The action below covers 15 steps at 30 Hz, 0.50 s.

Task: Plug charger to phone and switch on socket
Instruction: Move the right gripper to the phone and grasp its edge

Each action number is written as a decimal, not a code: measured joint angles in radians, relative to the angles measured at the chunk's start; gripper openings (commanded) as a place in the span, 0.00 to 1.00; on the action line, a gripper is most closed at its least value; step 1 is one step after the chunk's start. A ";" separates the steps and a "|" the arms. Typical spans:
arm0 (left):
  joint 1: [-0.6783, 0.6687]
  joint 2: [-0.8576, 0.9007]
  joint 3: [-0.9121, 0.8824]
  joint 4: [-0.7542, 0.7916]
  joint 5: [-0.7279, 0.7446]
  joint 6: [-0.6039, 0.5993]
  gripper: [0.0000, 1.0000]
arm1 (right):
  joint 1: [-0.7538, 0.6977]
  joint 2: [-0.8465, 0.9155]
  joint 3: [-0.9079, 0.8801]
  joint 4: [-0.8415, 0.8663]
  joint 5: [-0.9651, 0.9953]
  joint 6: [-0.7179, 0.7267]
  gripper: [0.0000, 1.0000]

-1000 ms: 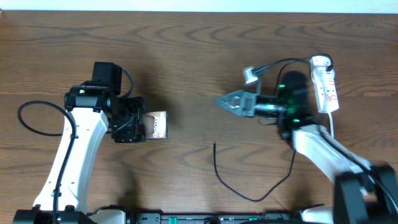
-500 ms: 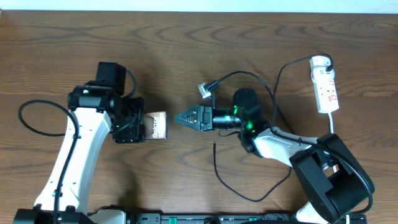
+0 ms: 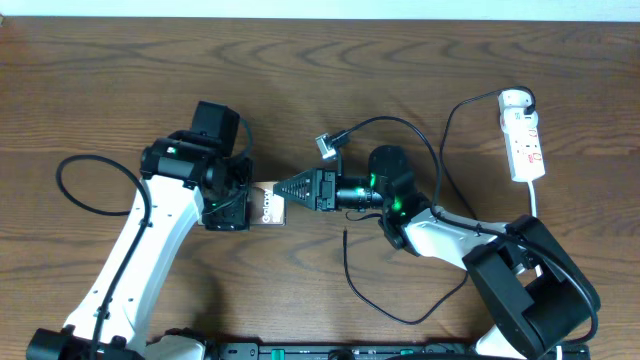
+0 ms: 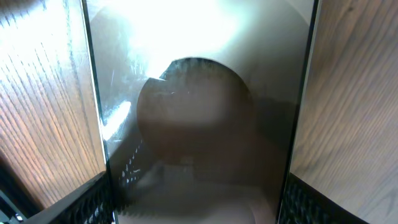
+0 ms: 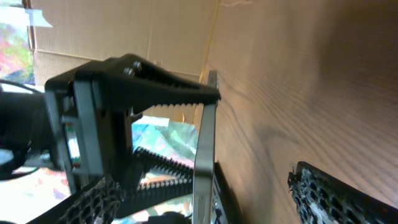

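Phone [image 3: 271,207] clamped in left gripper [image 3: 248,208], just ahead of right gripper [image 3: 284,188], whose fingers stand apart. Charger [image 3: 345,250] tip lies unheld behind right gripper; left should hold phone steady, port exposed.

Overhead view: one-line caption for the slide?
Left gripper holds the phone, right gripper points at it; the charger lies loose on the table.

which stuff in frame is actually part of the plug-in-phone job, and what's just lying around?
Job:
- phone, held in the left tool
- charger, connector tip loose on the table
- socket
- right tool, open, next to the phone

Not job:
- arm cable with grey connector
- wood table
No other loose items visible.
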 measured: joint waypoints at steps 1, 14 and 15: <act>-0.005 0.000 0.000 0.005 0.000 -0.006 0.07 | 0.005 0.000 0.000 -0.007 0.003 0.000 0.86; -0.061 0.000 0.000 0.012 -0.004 -0.089 0.07 | 0.054 0.000 0.000 -0.050 0.061 0.003 0.85; -0.066 0.000 0.000 0.012 -0.003 -0.093 0.07 | 0.055 0.000 0.000 -0.050 0.065 0.003 0.85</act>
